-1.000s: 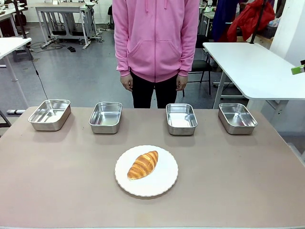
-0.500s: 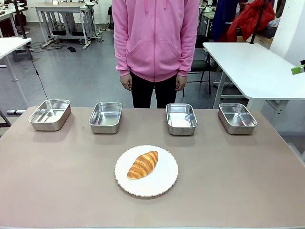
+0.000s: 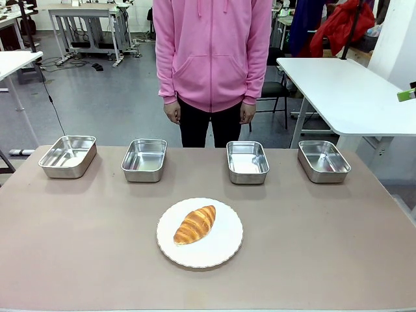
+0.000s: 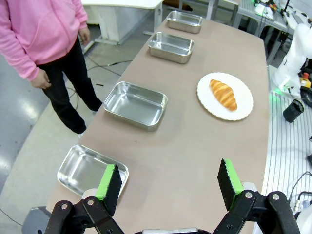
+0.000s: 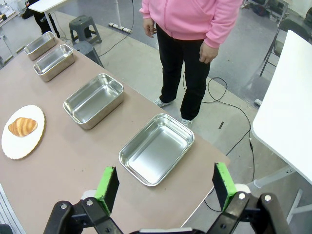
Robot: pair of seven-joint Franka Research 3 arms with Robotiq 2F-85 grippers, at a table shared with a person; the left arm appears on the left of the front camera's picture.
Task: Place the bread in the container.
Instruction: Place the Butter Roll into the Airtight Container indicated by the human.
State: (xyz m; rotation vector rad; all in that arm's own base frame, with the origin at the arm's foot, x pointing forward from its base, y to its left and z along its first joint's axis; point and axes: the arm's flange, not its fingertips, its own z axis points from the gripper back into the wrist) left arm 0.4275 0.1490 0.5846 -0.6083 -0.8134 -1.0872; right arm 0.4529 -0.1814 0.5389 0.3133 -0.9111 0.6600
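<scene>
Across the brown table (image 3: 338, 260) we count four shallow steel trays, set in a row along the far edge: the leftmost tray (image 3: 65, 171), the second tray (image 3: 143, 175), the third tray (image 3: 247, 177) and the rightmost tray (image 3: 322, 175). We also count one bread (image 3: 195, 224), one round white plate (image 3: 224, 250), one person (image 3: 212, 52) in a pink hoodie at the far side, and two grippers.

Held against the front pictures from a moment before, we find no difference. The bread, the plate and the trays lie where they lay, and the person stands in the same pose.

All four trays are empty, with bare shiny floors. They look alike, and we cannot tell which one is the container meant. The bread lies at a slant on the plate. The plate sits near the table's middle, on the robot's side of the gap between the second and third trays and well apart from both.

From the left wrist we see the left gripper (image 4: 168, 168) released, its green-padded fingers spread wide with nothing between them, and the leftmost tray is the nearest one. From the right wrist, the right gripper (image 5: 165, 169) is likewise spread and empty, with the rightmost tray nearest.
</scene>
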